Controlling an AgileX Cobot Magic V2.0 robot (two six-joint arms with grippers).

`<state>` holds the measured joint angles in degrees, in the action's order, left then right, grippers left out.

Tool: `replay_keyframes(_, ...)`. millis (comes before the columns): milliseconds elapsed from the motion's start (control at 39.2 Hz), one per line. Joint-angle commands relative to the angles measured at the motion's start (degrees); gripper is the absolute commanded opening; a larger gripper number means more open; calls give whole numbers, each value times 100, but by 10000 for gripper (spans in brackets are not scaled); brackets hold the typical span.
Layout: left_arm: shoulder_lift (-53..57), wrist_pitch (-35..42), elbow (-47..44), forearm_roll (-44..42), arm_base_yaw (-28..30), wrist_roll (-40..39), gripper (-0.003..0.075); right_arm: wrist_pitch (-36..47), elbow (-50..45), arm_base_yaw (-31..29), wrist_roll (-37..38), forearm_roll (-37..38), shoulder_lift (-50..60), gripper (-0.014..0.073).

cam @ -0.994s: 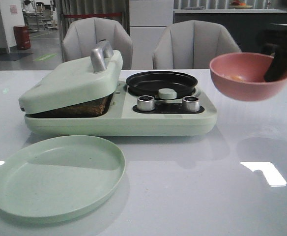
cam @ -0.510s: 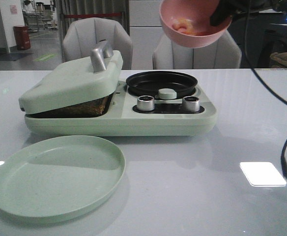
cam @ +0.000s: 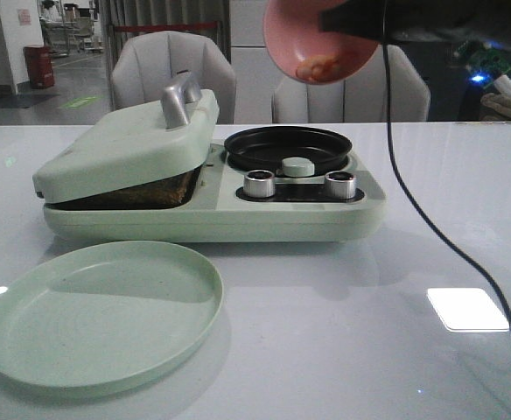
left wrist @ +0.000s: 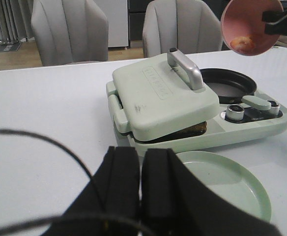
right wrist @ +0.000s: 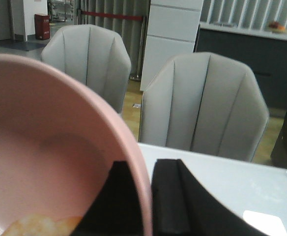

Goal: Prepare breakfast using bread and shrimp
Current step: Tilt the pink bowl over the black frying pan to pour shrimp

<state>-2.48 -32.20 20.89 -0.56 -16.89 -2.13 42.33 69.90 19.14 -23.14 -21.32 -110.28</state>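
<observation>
The shrimp (cam: 318, 66) are small orange-pink pieces lying low in a tilted pink bowl (cam: 304, 44). My right gripper (cam: 345, 19) holds the bowl high above the black round pan (cam: 288, 147). In the right wrist view that gripper (right wrist: 146, 196) is shut on the bowl's rim (right wrist: 133, 162), with shrimp (right wrist: 35, 227) inside. A brown edge of bread (cam: 142, 192) shows under the tilted lid (cam: 129, 144) of the green breakfast maker. In the left wrist view my left gripper (left wrist: 140, 167) is shut and empty, hanging short of the maker (left wrist: 183, 98).
A pale green plate (cam: 102, 311) lies in front of the maker. Two silver knobs (cam: 259, 184) sit on its front panel. A black cable (cam: 430, 219) hangs down on the right. Two grey chairs (cam: 172, 74) stand behind the table.
The right gripper carried the pink bowl up and leftward from the table's right side to above the pan. The bowl now tips further, its opening facing the camera.
</observation>
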Motion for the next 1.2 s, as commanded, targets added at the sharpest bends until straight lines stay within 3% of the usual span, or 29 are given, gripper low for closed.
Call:
replay_keyframes(0,-74,423,155,56,-15,-42,134,1545,130,-2,-68,840,-118,143)
replay_keyframes(76,-74,423,155,56,-15,-42,134,2122,130,-2,-221,1536,-384,143)
replay_keyframes(178,-74,423,155,56,-15,-42,134,2024,130,-2,-916,2132,-535,143)
replay_keyframes(382,-74,423,155,56,-15,-42,134,1893,137,-23,-2430,2191,-614,143)
replay_keyframes(612,-74,423,155,56,-15,-42,135,1571,329,-72,-3425,2207,-614,143)
replay_keyframes(815,-74,423,155,56,-15,-42,135,1511,560,-72,-3535,2667,-614,143)
replay_keyframes(1045,-74,423,155,56,-15,-42,134,581,943,-72,-3541,3357,-620,143)
replay_keyframes(1172,-74,423,155,56,-15,-42,134,471,1116,-72,-3558,3545,-625,143)
